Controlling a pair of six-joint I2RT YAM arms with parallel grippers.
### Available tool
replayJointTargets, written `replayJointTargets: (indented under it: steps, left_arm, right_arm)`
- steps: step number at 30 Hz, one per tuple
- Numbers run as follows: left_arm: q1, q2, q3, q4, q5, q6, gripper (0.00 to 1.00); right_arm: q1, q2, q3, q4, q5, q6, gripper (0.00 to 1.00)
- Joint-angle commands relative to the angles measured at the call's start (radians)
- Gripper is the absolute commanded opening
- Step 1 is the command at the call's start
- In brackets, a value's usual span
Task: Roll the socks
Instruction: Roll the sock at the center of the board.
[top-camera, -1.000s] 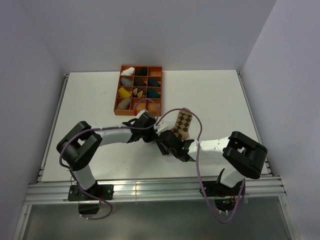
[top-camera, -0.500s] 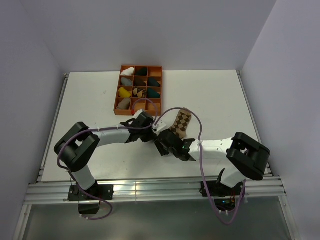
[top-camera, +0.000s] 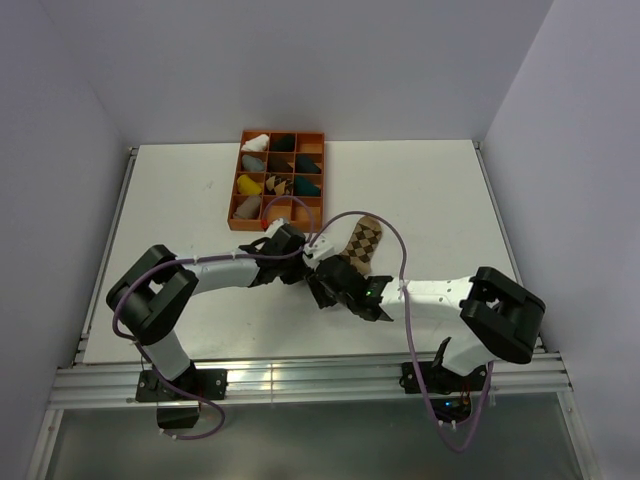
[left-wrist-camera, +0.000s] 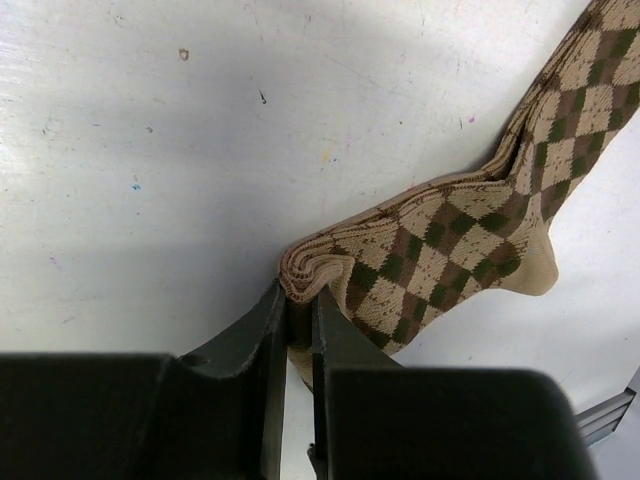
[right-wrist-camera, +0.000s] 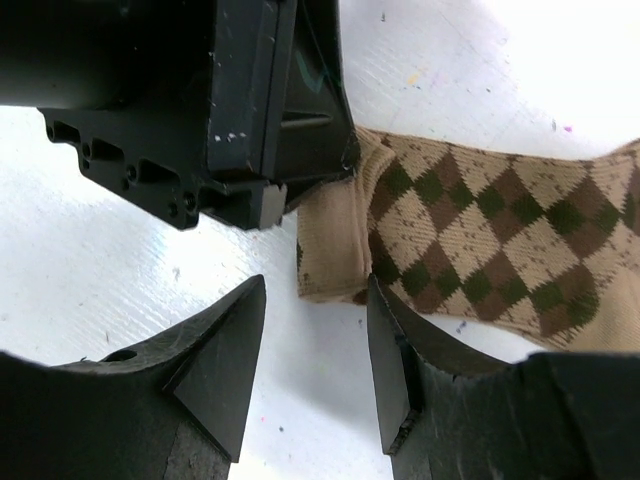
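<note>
Currently the argyle sock (left-wrist-camera: 440, 250) is lying in the middle of the table (top-camera: 430, 190), its bunched end being pinched by the left gripper (left-wrist-camera: 299, 305), jaws narrow. The right gripper (right-wrist-camera: 313, 300) is hovering partly open and empty just beside that end; crowding so close, it is risking tugging the thin fold loose.
</note>
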Motion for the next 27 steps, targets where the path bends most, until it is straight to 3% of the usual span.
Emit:
replayJointTargets:
  steps: [1,8,19,27]
  left_arm:
    - [-0.02,-0.018,-0.002,-0.031,-0.016,0.032,0.0]
    - [-0.022,-0.004,0.009,-0.04,-0.012,0.033,0.0]
    - [-0.022,0.002,0.018,-0.042,-0.004,0.041,0.0]
    - [-0.022,0.003,0.024,-0.046,-0.001,0.038,0.0]
  right_arm:
    - [0.005,0.026,0.056,0.078,-0.008,-0.003,0.52]
    - [0.006,-0.002,0.048,0.067,0.059,-0.008,0.52]
    - [0.006,-0.094,-0.013,0.154,0.02,-0.031,0.52]
    - [0.005,-0.013,-0.013,0.185,-0.042,-0.034,0.5]
